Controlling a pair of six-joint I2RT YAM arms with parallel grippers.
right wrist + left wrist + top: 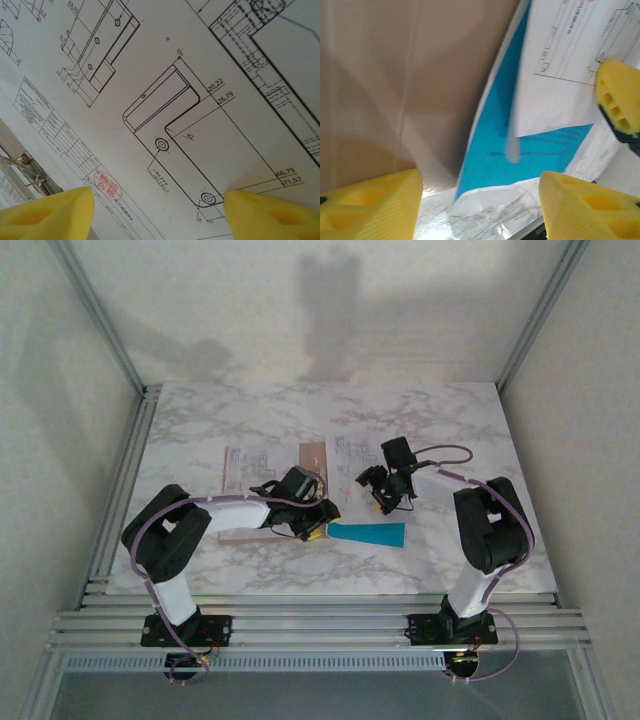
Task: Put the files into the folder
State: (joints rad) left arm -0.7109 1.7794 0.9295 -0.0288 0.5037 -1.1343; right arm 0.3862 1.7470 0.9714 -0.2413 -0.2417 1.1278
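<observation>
The pinkish-brown folder point(262, 502) lies open on the marble table point(200, 420), with a white printed sheet point(243, 469) on its left half. Another white sheet of the files point(350, 454) rests at the folder's right edge. A bright blue sheet point(372, 534) sticks out to the right near the front. My left gripper point(318, 531) hovers at the blue sheet's left tip, open and holding nothing. In the left wrist view the folder point(395, 75), blue sheet point(492, 150) and white sheet point(570, 55) lie ahead of that gripper point(480, 202). My right gripper point(159, 210) is open just above the drawing sheet point(165, 90).
A metal clip point(25, 167) shows at the left of the right wrist view, beside the sheet's edge. One yellow finger of the right gripper point(620, 100) appears at the right of the left wrist view. Aluminium frame posts and white walls enclose the table.
</observation>
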